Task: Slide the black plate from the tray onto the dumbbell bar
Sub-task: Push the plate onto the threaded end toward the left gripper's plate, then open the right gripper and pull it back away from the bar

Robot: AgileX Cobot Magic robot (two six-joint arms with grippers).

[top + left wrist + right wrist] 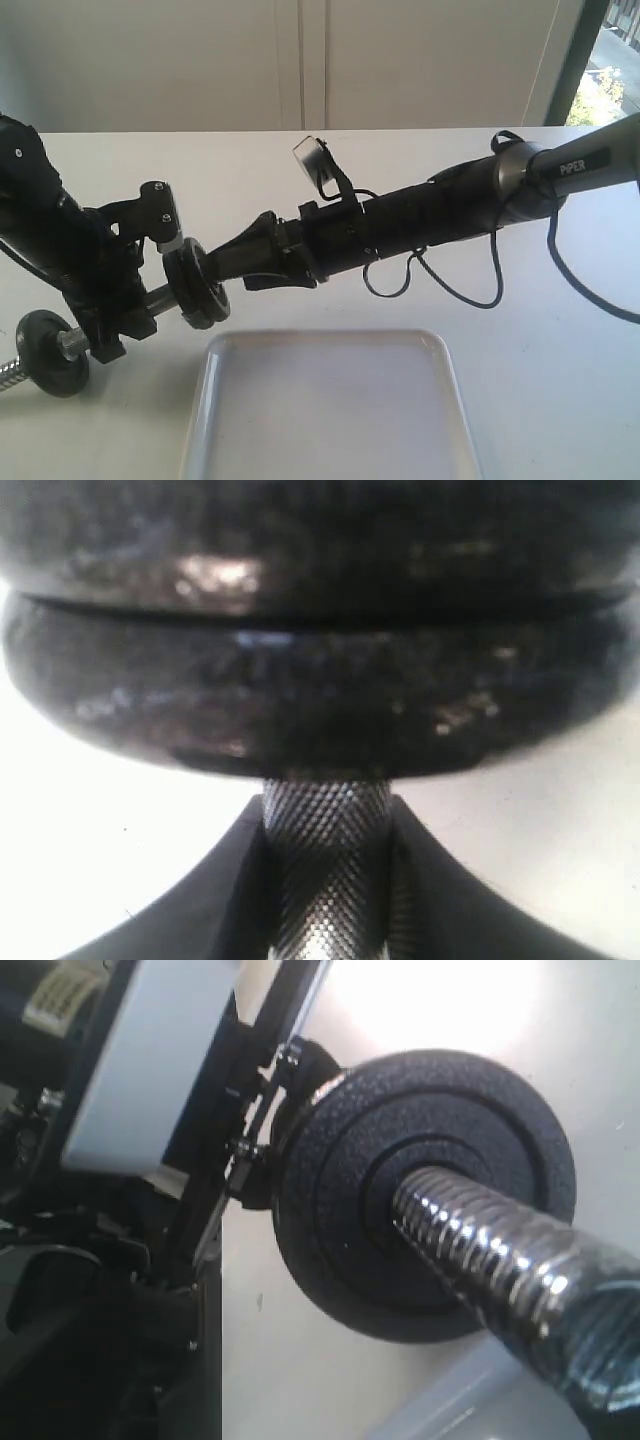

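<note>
black plate on the bar, with nothing locking it there

the black plate (340, 1210) sits on the dumbbell bar (500, 1250), flush beside a second disc (320, 700) and up off the tray (330, 420). the left pincer (325, 880) is clenched on the knurled middle. the right pincer (240, 262) is right at the plate's face, but it is open and released. the risk, as i judge it: no collar shows, so a dip of that bar end, or the right arm dragging as it backs away, could walk the plate off the threads. room is tight between the two pincers. the worktop (420, 160) behind and to the right lies open for a retreat.
</note>
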